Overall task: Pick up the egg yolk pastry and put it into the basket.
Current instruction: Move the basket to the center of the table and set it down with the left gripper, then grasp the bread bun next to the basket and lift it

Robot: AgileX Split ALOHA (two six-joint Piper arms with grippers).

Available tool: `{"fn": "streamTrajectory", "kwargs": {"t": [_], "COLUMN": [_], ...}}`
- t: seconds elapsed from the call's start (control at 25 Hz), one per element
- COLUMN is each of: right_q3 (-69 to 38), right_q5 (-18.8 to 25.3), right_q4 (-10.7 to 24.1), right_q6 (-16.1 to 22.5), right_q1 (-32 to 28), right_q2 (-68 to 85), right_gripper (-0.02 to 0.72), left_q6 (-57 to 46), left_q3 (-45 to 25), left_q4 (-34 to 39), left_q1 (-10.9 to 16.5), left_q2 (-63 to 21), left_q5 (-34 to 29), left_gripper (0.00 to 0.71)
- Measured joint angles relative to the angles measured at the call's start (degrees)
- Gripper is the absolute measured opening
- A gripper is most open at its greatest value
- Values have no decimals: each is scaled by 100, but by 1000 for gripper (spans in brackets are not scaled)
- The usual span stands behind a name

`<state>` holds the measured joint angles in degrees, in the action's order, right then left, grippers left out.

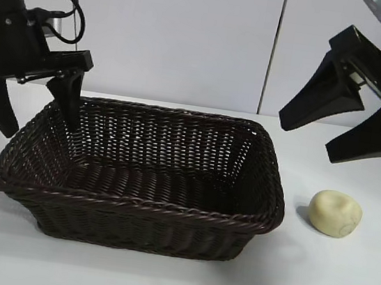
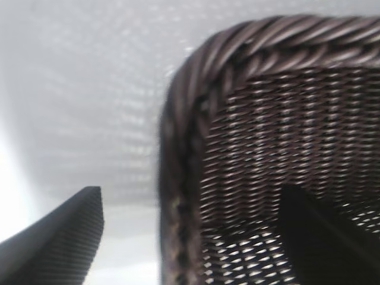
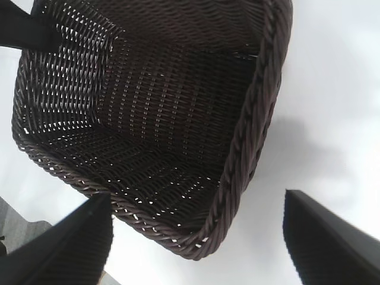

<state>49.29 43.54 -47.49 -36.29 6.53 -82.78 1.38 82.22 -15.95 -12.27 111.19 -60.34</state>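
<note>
Fingers of right gripper (image 1: 348,135) spread above pale, dented egg yolk pastry (image 1: 335,214).

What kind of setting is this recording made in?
Probably a lab test bench: a bare white table before plain white wall panels, holding only a wicker basket and an egg yolk pastry.

Dark brown open-weave basket (image 1: 167,210) with its braided rim; beside it a pale cream-yellow egg yolk pastry (image 1: 335,214) on the white table (image 1: 158,279).
</note>
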Motion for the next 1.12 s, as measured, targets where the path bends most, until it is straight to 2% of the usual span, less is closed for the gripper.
{"fn": "streamTrajectory", "kwargs": {"t": [0.36,0.6,0.92,1.12], "right_q3": [0,0,0,0], "right_q5": [0,0,0,0], "right_q4": [0,0,0,0], "right_q6": [5,5,5,5], "right_q1": [0,0,0,0], "right_q2": [0,0,0,0], "right_gripper": [570,570,570,570], "left_q6": [-5,-5,-16,-21], "left_q3": [0,0,0,0], "left_q4": [787,900,1088,1474], "left_q1": [72,512,1257,1357], "left_q2": [-839,-991,-1004,-1008], "left_q5": [-334,-399,-394,-542], "left_gripper": [610,610,610,607]}}
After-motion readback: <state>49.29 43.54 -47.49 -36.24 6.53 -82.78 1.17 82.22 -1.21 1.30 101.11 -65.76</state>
